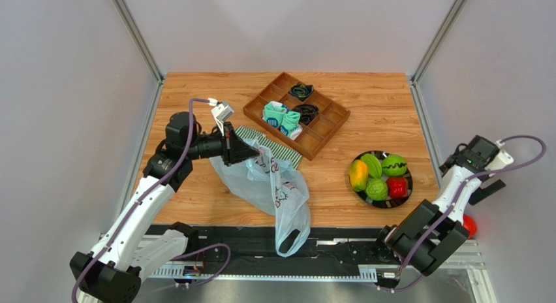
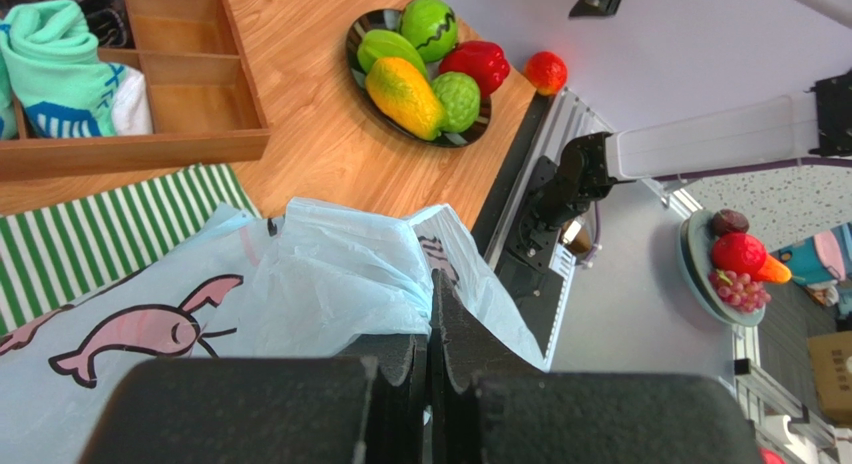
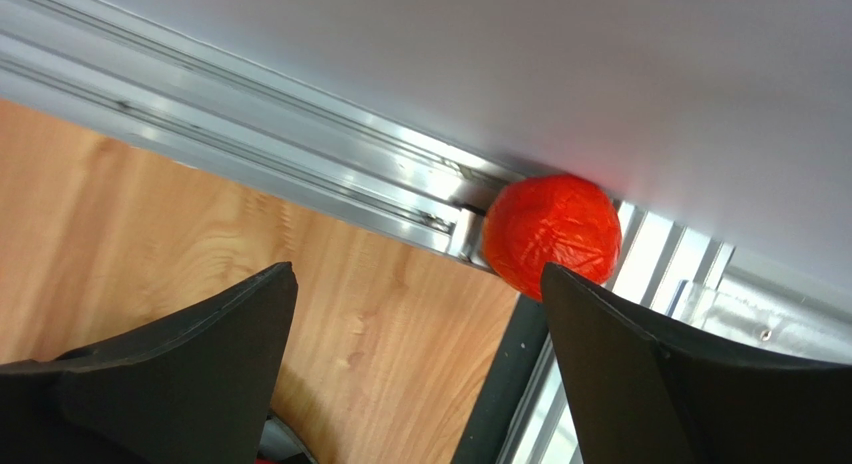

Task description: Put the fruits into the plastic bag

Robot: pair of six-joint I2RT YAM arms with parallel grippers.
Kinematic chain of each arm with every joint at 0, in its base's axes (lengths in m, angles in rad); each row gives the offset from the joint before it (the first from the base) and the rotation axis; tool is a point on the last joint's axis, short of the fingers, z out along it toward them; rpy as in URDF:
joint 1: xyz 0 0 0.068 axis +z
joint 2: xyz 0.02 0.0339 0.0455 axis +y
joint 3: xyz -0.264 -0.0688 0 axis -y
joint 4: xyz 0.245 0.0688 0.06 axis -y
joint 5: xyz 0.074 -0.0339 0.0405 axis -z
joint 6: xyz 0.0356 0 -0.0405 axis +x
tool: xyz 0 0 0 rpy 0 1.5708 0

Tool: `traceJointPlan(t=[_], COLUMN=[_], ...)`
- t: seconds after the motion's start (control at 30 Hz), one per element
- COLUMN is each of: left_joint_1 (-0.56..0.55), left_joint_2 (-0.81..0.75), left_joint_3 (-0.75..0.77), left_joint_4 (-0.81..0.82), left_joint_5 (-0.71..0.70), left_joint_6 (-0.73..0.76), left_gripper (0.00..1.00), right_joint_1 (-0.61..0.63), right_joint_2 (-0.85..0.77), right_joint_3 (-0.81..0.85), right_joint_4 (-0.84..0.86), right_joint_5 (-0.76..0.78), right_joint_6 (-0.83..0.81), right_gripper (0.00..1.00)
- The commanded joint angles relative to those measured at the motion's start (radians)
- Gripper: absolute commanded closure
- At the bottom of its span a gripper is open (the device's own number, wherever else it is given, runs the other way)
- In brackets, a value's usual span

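Observation:
The pale-blue plastic bag with pink cartoon print hangs crumpled from my left gripper, which is shut on its upper edge. Several fruits lie on a dark plate: a yellow-orange one, three green ones and a red one. One red round fruit sits off the table's near right corner on the metal rail, against the wall. My right gripper stands open just short of it, its right fingertip close beside the fruit, nothing between the fingers.
A wooden compartment tray with teal socks stands at the back centre. A green-and-white striped cloth lies under the bag. Metal rails edge the table on the right; the walls are close.

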Motion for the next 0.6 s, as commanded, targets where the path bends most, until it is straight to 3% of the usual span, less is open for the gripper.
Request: traceJointPlan(t=[0.0,0.13,0.3,0.57], left_joint_1=[0.006,0.006,0.006,0.006], left_joint_2=[-0.039,-0.070,-0.062,-0.054], left_joint_3=[-0.005,-0.005,0.001,0.001], left_joint_4=[0.072,0.060,0.054,0.049], left_joint_5=[0.049,0.037,0.032,0.045], left_joint_6=[-0.019,0.001,0.005,0.005], left_gripper=[1.00,1.00,1.00,1.00], right_joint_1=[-0.148,-0.152,-0.153,-0.161], right_joint_2=[0.061,0.141,0.102,0.151], right_joint_3=[-0.069,-0.045,-0.129,-0.181], right_joint_4=[0.008,0.002,0.114,0.151], right_joint_5=[-0.182,-0.103,-0.075,-0.012], right_joint_6=[-0.047,-0.141,-0.242,-0.328], right_gripper=[0.01,0.02,0.01,0.00])
